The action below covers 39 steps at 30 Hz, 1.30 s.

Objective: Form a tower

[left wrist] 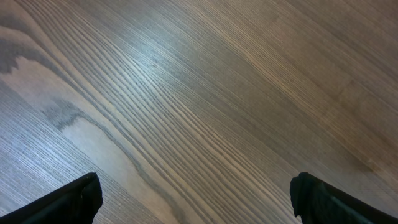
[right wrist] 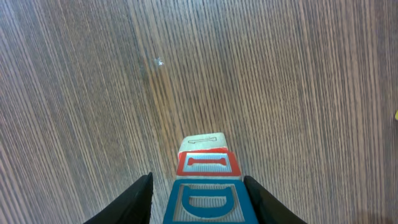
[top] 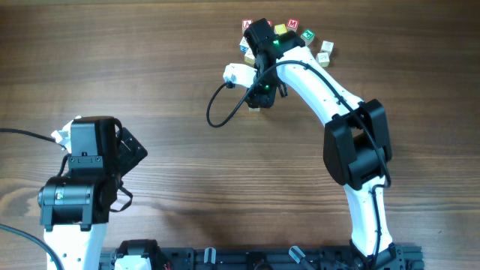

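Note:
The tower (right wrist: 208,164) stands on the wooden table: a pale cube at the bottom, a red "I" cube in the middle, a blue "D" cube (right wrist: 210,200) on top. My right gripper (right wrist: 198,186) straddles the blue cube, open. A thin gap shows on the left side, while the right finger (right wrist: 261,199) lies close against the cube. From overhead the right gripper (top: 259,91) covers most of the tower (top: 254,107). My left gripper (left wrist: 196,199) is open over bare table, far from the tower, at the lower left.
Several loose letter cubes (top: 292,27) lie in a cluster at the far edge, just behind the right gripper. A black cable (top: 217,112) loops onto the table left of the tower. The left arm (top: 82,172) sits at the near left.

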Tool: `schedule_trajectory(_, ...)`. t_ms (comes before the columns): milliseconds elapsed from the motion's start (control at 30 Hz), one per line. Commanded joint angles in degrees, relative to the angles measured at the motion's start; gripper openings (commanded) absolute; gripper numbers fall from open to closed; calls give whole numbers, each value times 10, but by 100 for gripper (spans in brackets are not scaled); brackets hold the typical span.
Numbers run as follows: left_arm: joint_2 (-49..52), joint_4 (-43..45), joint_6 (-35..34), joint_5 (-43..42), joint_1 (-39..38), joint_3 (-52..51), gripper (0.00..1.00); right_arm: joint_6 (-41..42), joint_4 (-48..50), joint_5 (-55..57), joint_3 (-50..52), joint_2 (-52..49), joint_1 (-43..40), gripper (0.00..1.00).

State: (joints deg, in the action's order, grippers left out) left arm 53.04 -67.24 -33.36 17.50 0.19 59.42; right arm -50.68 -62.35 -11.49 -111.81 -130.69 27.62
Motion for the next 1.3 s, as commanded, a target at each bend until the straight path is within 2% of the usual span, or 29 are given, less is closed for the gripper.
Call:
schedule_trajectory(0, 0, 0, -5, -1, 5, -1, 100, -3, -5, 7, -10, -11, 2, 49)
schedule_trajectory(133, 0, 0, -5, -1, 5, -1, 100, -3, -3, 10, -9, -11, 2, 54)
schedule_trajectory(533, 0, 0, -5, -1, 5, -1, 100, -2, 17, 14, 13, -11, 2, 52)
schedule_trajectory(767, 0, 0, -5, -1, 5, -1, 100, -2, 13, 13, 15, -11, 2, 38)
schedule_trajectory(800, 0, 0, -5, -1, 5, -1, 100, -2, 13, 12, 15, -11, 2, 35)
schedule_trajectory(867, 0, 0, -5, -1, 5, -1, 100, -2, 12, 10, 15, -11, 2, 21)
schedule_trajectory(900, 0, 0, -5, -1, 5, -1, 100, -2, 12, 9, 15, -11, 2, 18)
schedule_trajectory(1000, 0, 0, -5, -1, 5, -1, 100, -3, 12, 9, 15, -11, 2, 18)
schedule_trajectory(1133, 0, 0, -5, -1, 5, -1, 100, -19, 12, 9, 15, -11, 2, 10)
schedule_trajectory(1267, 0, 0, -5, -1, 5, -1, 100, -35, 7, 11, 10, -8, 2, 9)
